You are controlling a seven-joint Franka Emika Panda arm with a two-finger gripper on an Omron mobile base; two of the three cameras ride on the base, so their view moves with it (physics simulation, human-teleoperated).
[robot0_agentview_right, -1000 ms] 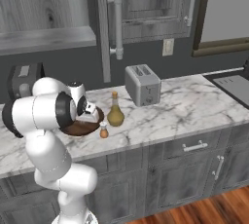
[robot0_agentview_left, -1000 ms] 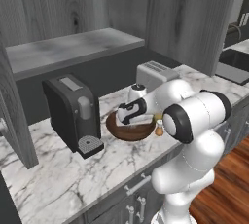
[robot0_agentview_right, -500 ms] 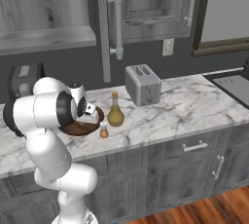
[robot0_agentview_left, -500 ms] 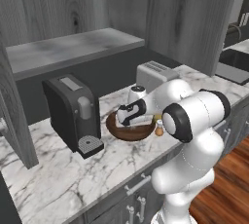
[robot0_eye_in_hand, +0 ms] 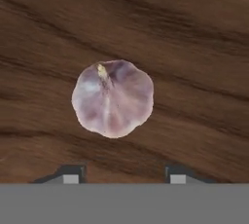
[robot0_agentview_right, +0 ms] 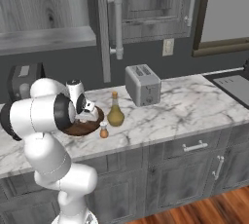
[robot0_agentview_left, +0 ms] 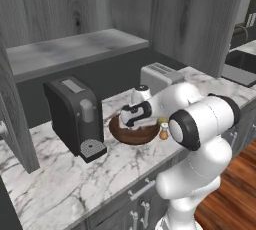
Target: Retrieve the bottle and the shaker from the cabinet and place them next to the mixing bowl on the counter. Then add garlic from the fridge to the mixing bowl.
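Left base view, left to right: black coffee machine point(robot0_agentview_left: 75, 116) stands on the marble counter point(robot0_agentview_left: 60, 184); beside it to the right the brown wooden mixing bowl point(robot0_agentview_left: 134, 130); the white arm bends down over the bowl, its hand at the bowl's mouth. Just right of the bowl, a small shaker point(robot0_agentview_left: 163, 131) with a pale cap, partly hidden by the arm. Toaster point(robot0_agentview_left: 159, 75) behind, toward the wall.

Right base view, left to right: coffee machine point(robot0_agentview_right: 22, 79) at the far left, then the arm's elbow, then the mixing bowl point(robot0_agentview_right: 82, 126) under the hand. Shaker point(robot0_agentview_right: 103, 130) stands just beside the bowl's right rim; the amber bottle point(robot0_agentview_right: 115, 111) stands upright just behind and right of the shaker, near the bowl. Toaster point(robot0_agentview_right: 142, 84) further right, well apart from the bottle. Cabinet handle point(robot0_agentview_right: 118, 23) above.

Hand view: garlic point(robot0_eye_in_hand: 113, 98), a whole pale purple bulb, lies on the wood-grain inside of the bowl point(robot0_eye_in_hand: 194, 47). Fingers point(robot0_eye_in_hand: 124, 175): two dark tips at the bottom, parted, one to each side below the bulb, neither touching it. Garlic free, not gripped.
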